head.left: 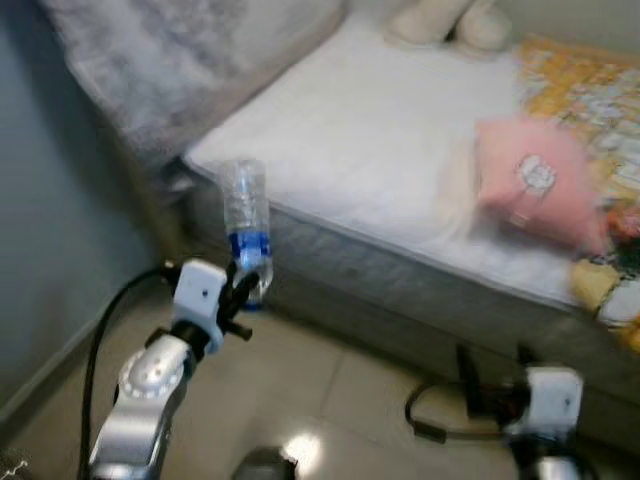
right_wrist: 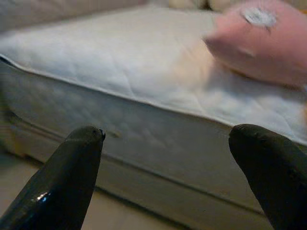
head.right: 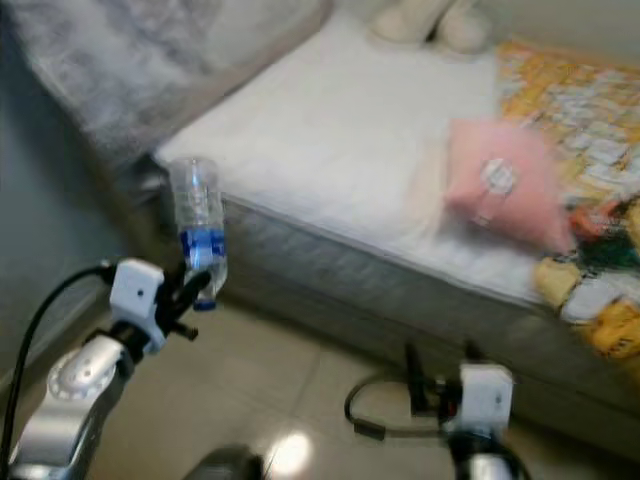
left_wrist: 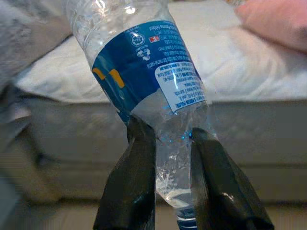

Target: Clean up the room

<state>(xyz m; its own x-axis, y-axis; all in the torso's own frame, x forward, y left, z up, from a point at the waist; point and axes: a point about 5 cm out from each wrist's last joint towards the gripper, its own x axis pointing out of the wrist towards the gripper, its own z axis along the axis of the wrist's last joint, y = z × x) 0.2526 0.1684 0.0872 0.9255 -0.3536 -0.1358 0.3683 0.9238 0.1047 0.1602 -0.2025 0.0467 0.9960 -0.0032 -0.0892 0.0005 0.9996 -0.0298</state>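
A clear plastic water bottle with a blue label is held upside down, cap toward the floor, in front of the bed's near left corner. My left gripper is shut on the bottle near its neck, one black finger on each side. Low at the right, my right gripper hangs open above the floor; its fingers stand wide apart with nothing between them, pointing at the side of the mattress.
The bed with a white sheet fills the middle. On it lie a pink cushion, a patterned yellow quilt and a pale plush toy. A grey wall stands left, beige tiled floor below.
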